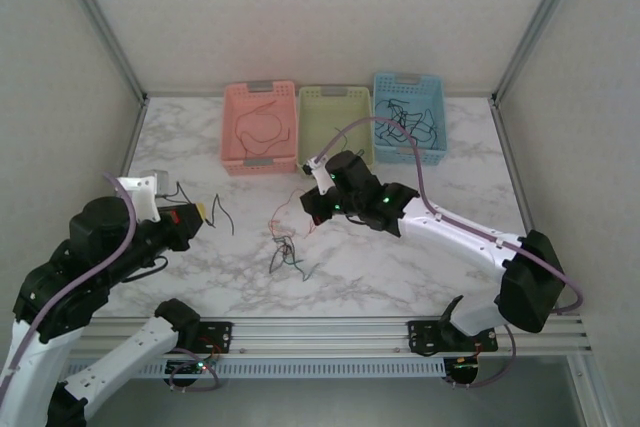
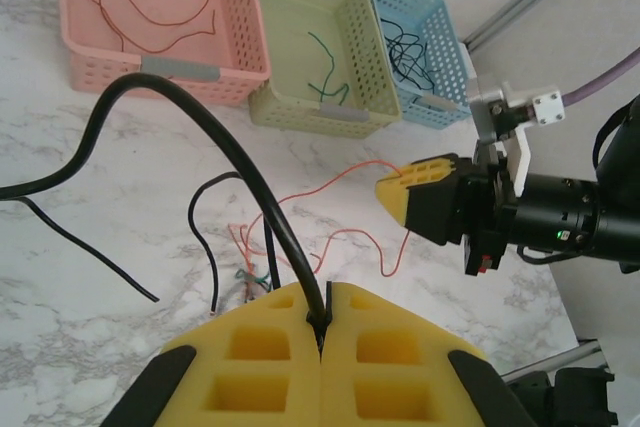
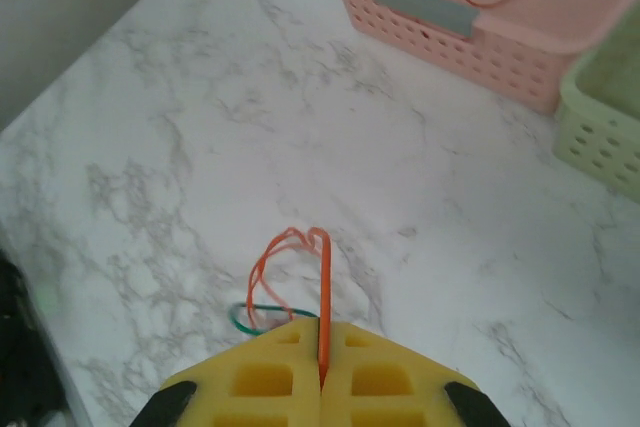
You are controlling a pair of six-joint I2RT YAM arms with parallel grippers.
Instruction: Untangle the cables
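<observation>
Left gripper (image 2: pixel 322 325) is clamped on a black cable (image 2: pixel 190 112) and right gripper (image 3: pixel 320 362) on a red cable (image 3: pixel 322 287), which runs into the clump (image 1: pixel 288 252) near centre. Best to draw the red one up and right slowly, so its loops slip out rather than tighten. There are three baskets at the far side: pink basket (image 1: pixel 262 89) holds one red cable, green basket (image 1: pixel 335 93) one green, and blue basket (image 1: pixel 408 79) several black, too tangled to count.

The left arm (image 1: pixel 95 247) and right arm (image 1: pixel 460 234) pair white links with black joint housings, each trailed by a thick purple-grey cable (image 1: pixel 385 120). The left hand (image 2: pixel 322 297) and right hand (image 3: pixel 320 337) have yellow fingers (image 3: pixel 260 377) moulded with square recesses, on black bases.
</observation>
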